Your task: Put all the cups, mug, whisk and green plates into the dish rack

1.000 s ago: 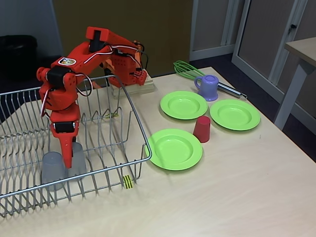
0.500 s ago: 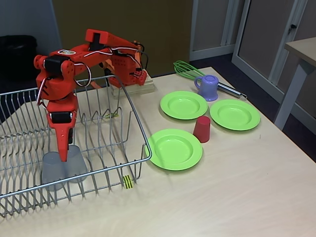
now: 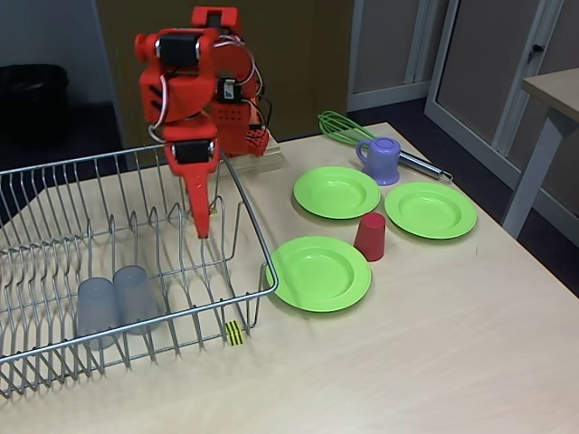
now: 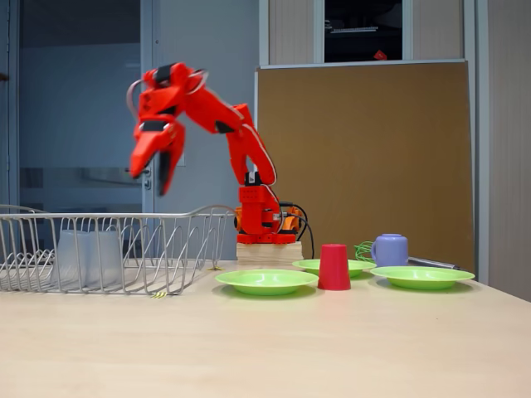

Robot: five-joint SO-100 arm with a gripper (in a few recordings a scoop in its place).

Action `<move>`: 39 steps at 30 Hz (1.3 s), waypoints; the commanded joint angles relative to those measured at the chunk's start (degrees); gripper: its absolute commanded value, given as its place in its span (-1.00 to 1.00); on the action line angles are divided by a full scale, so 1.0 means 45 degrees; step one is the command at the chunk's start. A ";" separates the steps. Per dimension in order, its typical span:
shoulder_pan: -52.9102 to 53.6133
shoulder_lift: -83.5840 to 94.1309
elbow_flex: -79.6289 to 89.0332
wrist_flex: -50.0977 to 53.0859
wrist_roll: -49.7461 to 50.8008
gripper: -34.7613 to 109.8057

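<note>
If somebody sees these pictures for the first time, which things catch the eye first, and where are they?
The bright red arm, its tool raised above the dish rack, stands out first. Next come the three green plates clustered on the table right of the rack, with the red cup upside down between them. Two grey cups sit in the rack's front.

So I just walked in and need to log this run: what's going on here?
A red arm is loading a dish rack. Its pincer hangs empty above the rack, in the side-on fixed view well clear of it. Two grey cups already stand side by side in the rack's front corner. On the table are three green plates, the red cup upside down among them, the purple mug, and the whisk behind it.
</note>
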 commanded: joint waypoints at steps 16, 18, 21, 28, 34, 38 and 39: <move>-0.7676 0.6797 0.9961 -0.3730 1.0469 0.05; -0.8340 0.6934 1.0547 -0.4141 1.1582 0.05; -0.9219 0.7012 1.1602 -0.5020 1.3145 0.05; -1.0898 0.5195 1.1309 -0.6797 1.5684 0.06; -1.1680 0.3555 1.0449 -0.7578 1.6914 0.07; -1.1973 0.3203 1.0527 -0.8203 1.7324 0.07; -1.2031 0.3086 1.0527 -0.8340 1.7422 0.07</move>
